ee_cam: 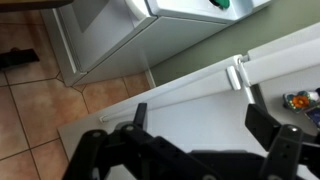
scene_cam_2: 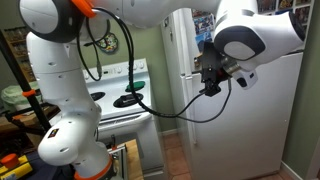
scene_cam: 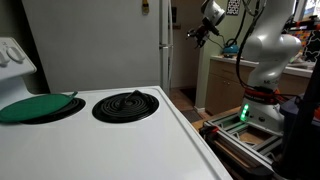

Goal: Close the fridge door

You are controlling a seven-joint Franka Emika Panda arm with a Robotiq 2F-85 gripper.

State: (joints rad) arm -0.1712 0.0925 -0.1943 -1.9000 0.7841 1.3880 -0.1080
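Note:
The fridge door [scene_cam: 165, 40] is a tall, narrow white panel at the front edge of the big white fridge; it also shows in an exterior view [scene_cam_2: 182, 50], standing out from the fridge body. My gripper [scene_cam: 202, 31] is raised just beside the door's outer side, and in an exterior view [scene_cam_2: 210, 78] it hangs close in front of the fridge. In the wrist view the door's white surface [ee_cam: 190, 95] fills the space behind my gripper [ee_cam: 200, 120]. Both black fingers are spread wide with nothing between them. I cannot tell whether they touch the door.
A white stove top [scene_cam: 150, 130] with a black coil burner [scene_cam: 125, 105] and a flat green object [scene_cam: 35, 107] fills the foreground. A beige cabinet [scene_cam: 220, 80] stands behind the arm's base [scene_cam: 265, 105]. The stove [scene_cam_2: 120, 95] is left of the fridge. There is a tiled floor [ee_cam: 40, 100] below.

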